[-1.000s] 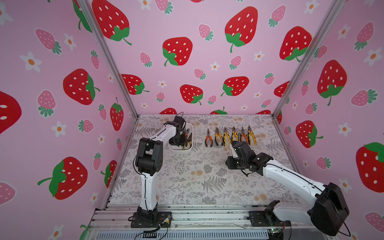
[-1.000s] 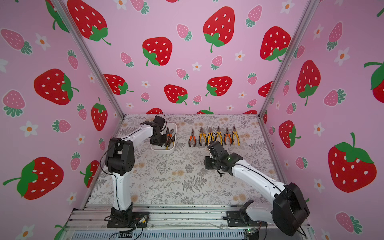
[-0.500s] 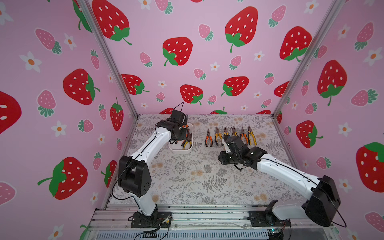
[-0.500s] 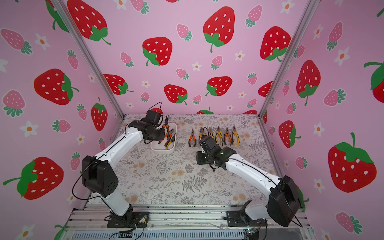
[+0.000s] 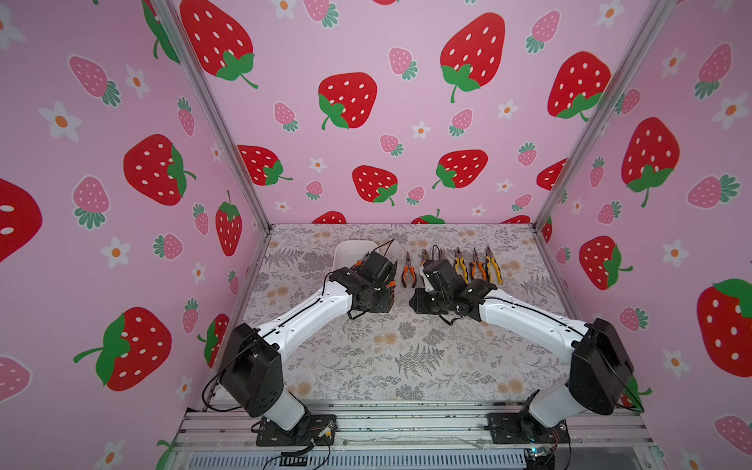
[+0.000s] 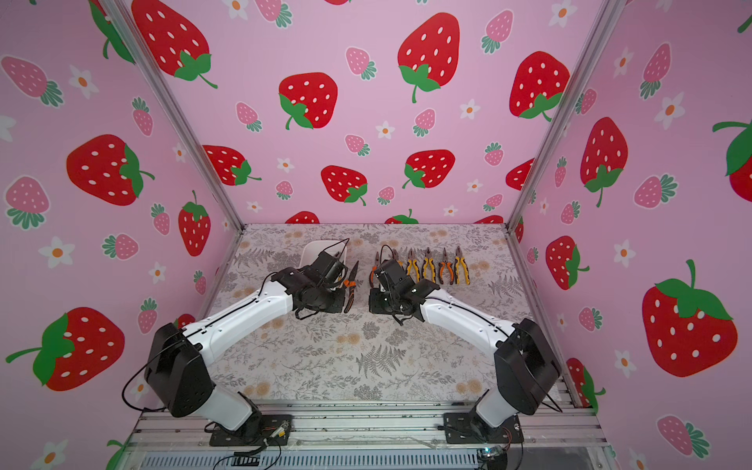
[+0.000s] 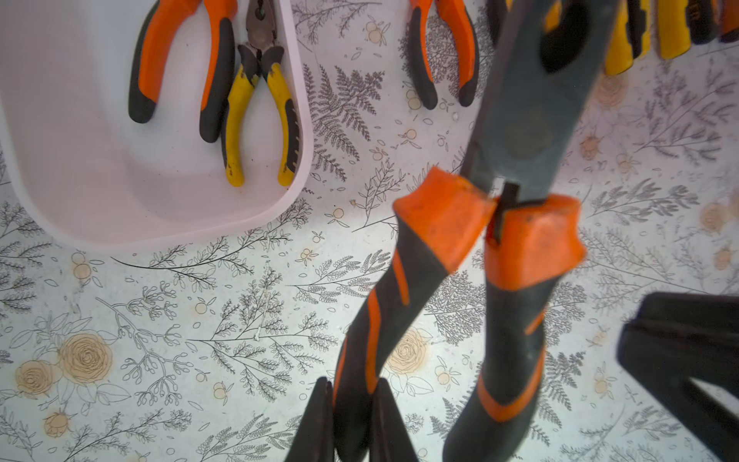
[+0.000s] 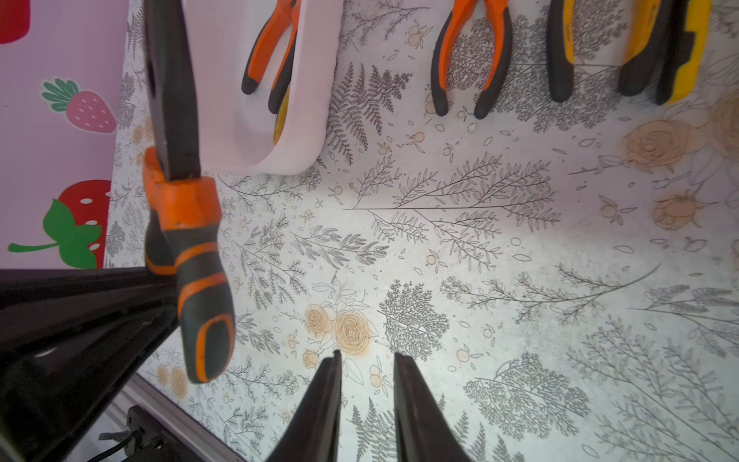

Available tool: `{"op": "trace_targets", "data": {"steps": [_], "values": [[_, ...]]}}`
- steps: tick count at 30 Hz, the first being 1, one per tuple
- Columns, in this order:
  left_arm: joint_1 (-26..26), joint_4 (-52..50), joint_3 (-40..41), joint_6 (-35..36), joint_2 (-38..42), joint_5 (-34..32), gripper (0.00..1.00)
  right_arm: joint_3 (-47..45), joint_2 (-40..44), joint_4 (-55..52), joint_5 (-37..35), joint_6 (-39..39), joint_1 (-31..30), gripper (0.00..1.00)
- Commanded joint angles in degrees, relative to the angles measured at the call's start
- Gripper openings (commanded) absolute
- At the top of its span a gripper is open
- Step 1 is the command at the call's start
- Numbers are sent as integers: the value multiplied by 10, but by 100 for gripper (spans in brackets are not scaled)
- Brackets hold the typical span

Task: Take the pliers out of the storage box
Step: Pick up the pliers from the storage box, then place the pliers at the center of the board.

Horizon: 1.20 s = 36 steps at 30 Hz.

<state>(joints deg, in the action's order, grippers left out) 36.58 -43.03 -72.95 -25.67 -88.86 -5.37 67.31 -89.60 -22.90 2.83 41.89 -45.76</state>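
My left gripper (image 7: 354,404) is shut on one handle of an orange-and-black pair of pliers (image 7: 516,256), held in the air with its dark jaws pointing to the back. In a top view these held pliers (image 6: 350,285) hang just right of the white storage box (image 6: 315,250). Two more pliers lie in the box (image 7: 160,232), an orange-and-black pair (image 7: 180,60) and a yellow-and-black pair (image 7: 260,116). My right gripper (image 8: 366,372) hovers over the mat close to the held pliers (image 8: 192,248), slightly open, with nothing between its fingers.
Several pliers lie in a row (image 5: 474,266) on the floral mat to the right of the box, handles toward the front. The nearest of them is an orange-and-black pair (image 7: 440,60). Pink strawberry walls enclose the table on three sides.
My left gripper has come up out of the box with the orange-and-black pliers and moved right and toward the front. My right gripper has moved left toward it.
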Motion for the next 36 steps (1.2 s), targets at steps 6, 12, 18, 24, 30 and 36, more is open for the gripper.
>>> {"op": "trace_targets", "data": {"steps": [6,12,18,24,30,36], "values": [[10,46,17,-34,20,16,0,-11,-20,79,83,63,-7,27],[13,46,18,-32,23,16,0,-18,17,66,34,43,-6,27],[34,29,26,-21,30,-28,0,17,72,-2,-23,15,10,31],[76,41,39,-16,22,-96,0,165,2,-116,-3,40,39,35],[99,47,38,-19,24,-127,0,213,-29,-151,-4,85,54,36],[139,20,5,7,6,-215,0,223,-51,-169,3,107,54,37]]}}
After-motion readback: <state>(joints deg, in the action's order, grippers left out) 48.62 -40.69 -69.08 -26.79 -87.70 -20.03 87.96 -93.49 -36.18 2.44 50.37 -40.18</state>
